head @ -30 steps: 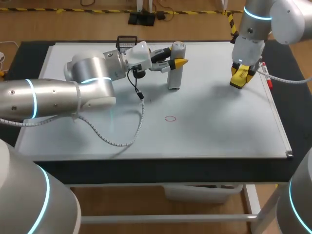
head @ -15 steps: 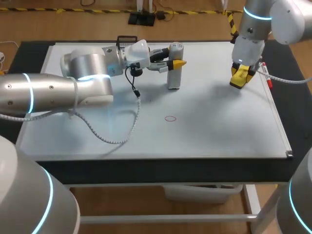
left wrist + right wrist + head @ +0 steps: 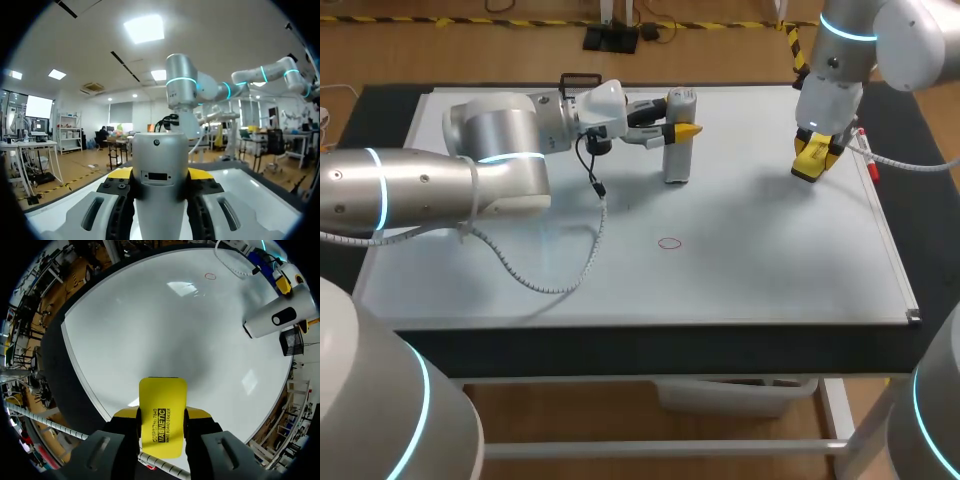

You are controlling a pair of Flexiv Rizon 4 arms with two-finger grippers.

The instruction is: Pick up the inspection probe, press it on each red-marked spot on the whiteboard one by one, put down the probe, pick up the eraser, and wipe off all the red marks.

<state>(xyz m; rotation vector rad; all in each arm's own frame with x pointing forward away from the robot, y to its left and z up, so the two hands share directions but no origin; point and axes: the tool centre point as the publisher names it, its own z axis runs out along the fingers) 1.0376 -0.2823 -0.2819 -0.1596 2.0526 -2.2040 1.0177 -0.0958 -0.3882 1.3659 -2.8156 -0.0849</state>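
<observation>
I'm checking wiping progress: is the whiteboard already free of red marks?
No, one red mark shows on the whiteboard, nearer its front edge than the probe.

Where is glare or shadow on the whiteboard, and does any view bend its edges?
Head view: soft grey shadows lie on the whiteboard beside the probe and the eraser. Right wrist view: pale patches of lamp glare on the board, a dark shadow ahead of the eraser, the board's edges curved.
</observation>
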